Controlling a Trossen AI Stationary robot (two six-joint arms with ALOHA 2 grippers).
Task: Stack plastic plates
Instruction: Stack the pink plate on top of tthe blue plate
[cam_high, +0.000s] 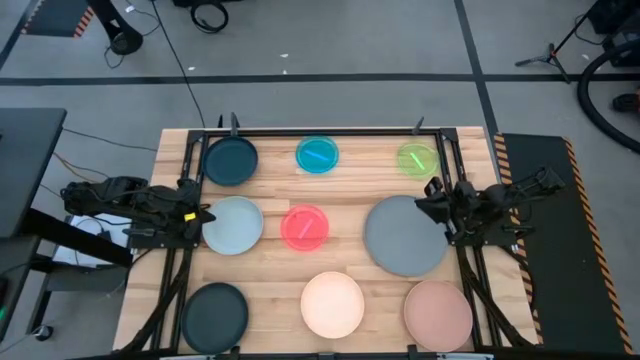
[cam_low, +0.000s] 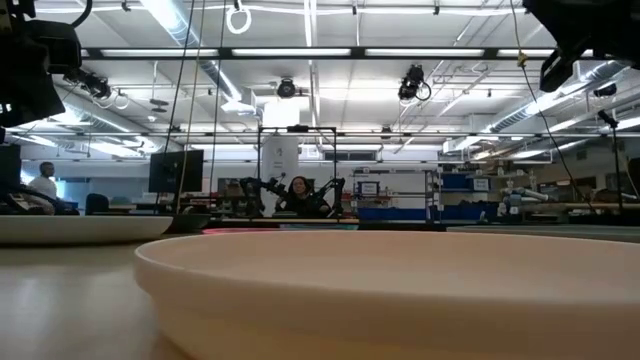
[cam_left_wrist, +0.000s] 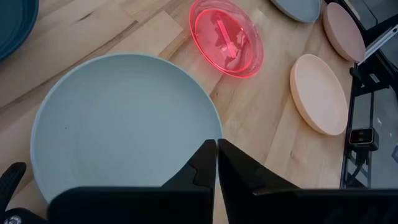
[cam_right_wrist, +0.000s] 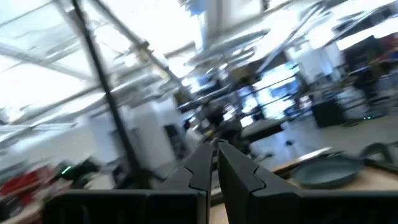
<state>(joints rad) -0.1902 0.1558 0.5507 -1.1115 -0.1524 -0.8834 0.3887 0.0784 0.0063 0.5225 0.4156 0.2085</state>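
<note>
Cream plate (cam_low: 380, 290) fills low view, hiding most others; left gripper (cam_left_wrist: 216, 149), right gripper (cam_right_wrist: 216, 149) both clenched, empty.

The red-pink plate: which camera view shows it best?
The left wrist view shows the red-pink plate best: it is close and whole, with its translucent rim clear. The high view shows it whole but small. In the low view only a thin pink strip shows. The right wrist view misses it.
</note>
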